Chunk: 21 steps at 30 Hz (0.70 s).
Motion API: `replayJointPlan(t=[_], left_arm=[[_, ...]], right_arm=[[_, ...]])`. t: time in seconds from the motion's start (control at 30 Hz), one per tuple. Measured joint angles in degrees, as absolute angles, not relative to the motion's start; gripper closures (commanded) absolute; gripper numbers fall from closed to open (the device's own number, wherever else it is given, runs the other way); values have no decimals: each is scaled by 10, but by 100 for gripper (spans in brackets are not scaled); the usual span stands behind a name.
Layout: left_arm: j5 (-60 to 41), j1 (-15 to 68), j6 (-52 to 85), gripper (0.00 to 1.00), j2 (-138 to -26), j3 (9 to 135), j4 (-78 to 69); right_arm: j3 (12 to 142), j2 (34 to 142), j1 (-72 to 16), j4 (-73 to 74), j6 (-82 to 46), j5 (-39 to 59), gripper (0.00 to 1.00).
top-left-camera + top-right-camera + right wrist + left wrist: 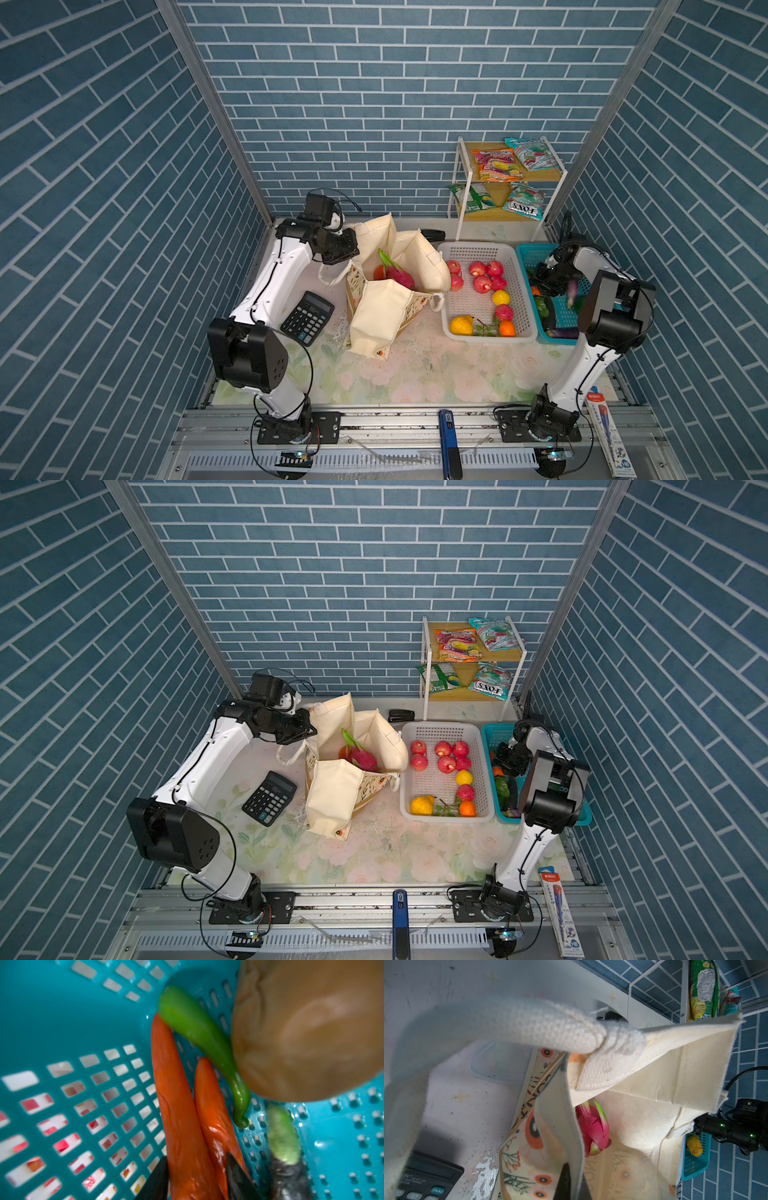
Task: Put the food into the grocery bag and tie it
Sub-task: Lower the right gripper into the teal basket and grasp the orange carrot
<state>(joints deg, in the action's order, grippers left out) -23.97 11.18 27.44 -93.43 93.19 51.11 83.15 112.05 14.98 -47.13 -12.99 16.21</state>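
Grocery bag [376, 320], its rim panel clamped in the closed left hand [575, 1186], dragon fruit [591, 1130] inside just beyond; right hand [197, 1178], well apart from it, jaws parted astride an orange carrot [176, 1105] in the teal basket [83, 1022].

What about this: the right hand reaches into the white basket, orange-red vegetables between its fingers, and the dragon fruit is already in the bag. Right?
No: the right hand is in the teal basket, not a white one; the right wrist view shows it. Orange-red vegetables do lie between its fingers, and the dragon fruit is in the bag.
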Motion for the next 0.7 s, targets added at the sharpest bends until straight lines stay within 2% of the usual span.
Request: replayJointPlan(t=[0.3,0.7], left_arm=[[-236,112,274,96,-934,932,511],[-234,112,274,96,-934,932,512]], right_arm=[[849,1120,149,-495,-114,142,90],[885,1109,165,-511,-111,138,94]])
